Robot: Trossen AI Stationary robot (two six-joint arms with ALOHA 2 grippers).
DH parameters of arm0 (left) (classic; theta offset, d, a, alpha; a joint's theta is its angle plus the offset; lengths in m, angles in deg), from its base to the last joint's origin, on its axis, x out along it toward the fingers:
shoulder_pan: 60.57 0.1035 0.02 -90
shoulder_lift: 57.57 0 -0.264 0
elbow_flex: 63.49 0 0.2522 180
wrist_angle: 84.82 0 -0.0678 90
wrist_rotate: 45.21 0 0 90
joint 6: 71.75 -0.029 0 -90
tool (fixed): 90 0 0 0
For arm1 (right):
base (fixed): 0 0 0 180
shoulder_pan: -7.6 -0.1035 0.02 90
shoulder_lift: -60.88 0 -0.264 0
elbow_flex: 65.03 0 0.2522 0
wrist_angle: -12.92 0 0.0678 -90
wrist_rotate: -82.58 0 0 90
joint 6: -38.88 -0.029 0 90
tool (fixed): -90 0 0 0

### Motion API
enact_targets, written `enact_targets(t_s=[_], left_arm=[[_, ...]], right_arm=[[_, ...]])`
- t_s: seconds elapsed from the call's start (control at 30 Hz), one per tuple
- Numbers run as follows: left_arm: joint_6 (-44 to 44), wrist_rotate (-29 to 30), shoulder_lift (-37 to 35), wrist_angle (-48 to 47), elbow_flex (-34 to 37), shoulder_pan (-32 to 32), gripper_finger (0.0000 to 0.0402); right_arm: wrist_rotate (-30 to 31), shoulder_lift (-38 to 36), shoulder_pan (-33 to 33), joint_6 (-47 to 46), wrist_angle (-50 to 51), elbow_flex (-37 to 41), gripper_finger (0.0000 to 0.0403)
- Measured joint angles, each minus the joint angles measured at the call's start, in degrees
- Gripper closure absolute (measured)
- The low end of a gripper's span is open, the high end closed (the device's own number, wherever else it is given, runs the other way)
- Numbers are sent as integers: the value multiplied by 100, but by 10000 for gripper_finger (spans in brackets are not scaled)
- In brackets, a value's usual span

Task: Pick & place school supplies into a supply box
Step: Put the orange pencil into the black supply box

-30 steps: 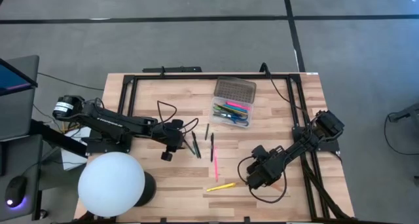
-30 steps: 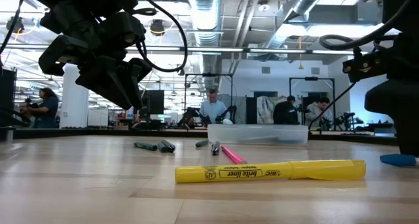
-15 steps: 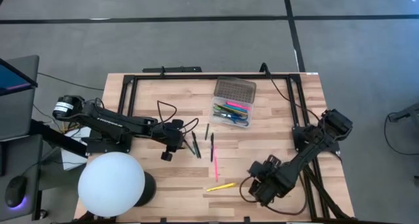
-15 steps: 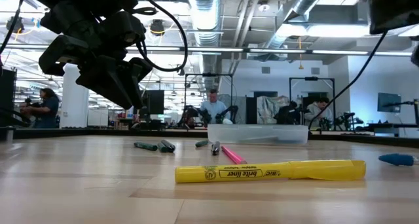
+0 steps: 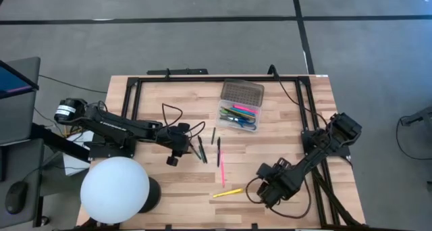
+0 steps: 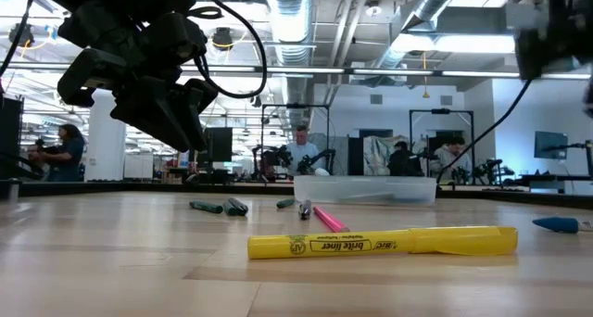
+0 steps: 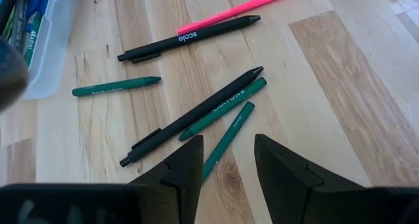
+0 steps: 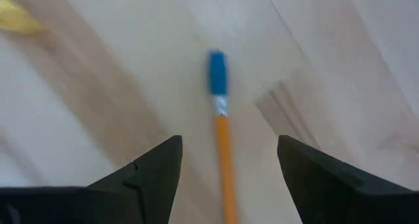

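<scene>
Two arms work over a wooden table (image 5: 162, 184). The left gripper (image 5: 177, 144) hangs above the table at the middle-left, near a small group of pens. Its fingers (image 7: 186, 171) are spread apart and hold nothing. Just in front of them lie a black pen (image 7: 191, 116), two green pens (image 7: 224, 110) beside it, one short green pen (image 7: 116, 86) a little apart, a second black pen (image 7: 190, 38), and a pink pen (image 7: 239, 10) farther off.

The right gripper (image 5: 270, 185) is low over the front right part of the table. Its fingers (image 8: 147, 171) are also spread wide, with nothing between them. An orange pencil (image 8: 224, 158) with a blue eraser cap (image 8: 217, 72) lies on the wood in the gap between the two fingers, not touched by them.

A yellow highlighter (image 6: 382, 242) lies near the front edge, between the two arms.

The supply box (image 5: 237, 117) stands open at the back middle of the table, well apart from both grippers. Some pink, yellow and blue pens are inside it, and its dotted lid (image 5: 241, 93) lies touching its far side.

In the low view, people stand in the room behind the table.
</scene>
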Motion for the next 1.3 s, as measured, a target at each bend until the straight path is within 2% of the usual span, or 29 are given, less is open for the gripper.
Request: enact_targets(t_s=[0.17,0.43,0.67,1.0,1.1,1.2,1.3], left_arm=[[0,0,0,0,0,0,269],[0,0,0,2,0,2,269],[0,0,0,0,0,2,269],[0,0,0,0,0,0,269],[0,0,0,0,0,0,269],[0,0,0,2,0,0,269],[0,0,2,6,0,2,269]], right_arm=[[-537,-20,91,-239,-242,386,159],[-927,-32,8,-552,-300,458,174],[-1308,-26,-154,-566,-287,460,234],[-1399,-17,-166,-419,-419,465,356],[-1296,-17,-126,-128,-427,470,385],[-1103,-17,1,451,-520,482,397],[-998,-18,220,1003,-607,491,389]])
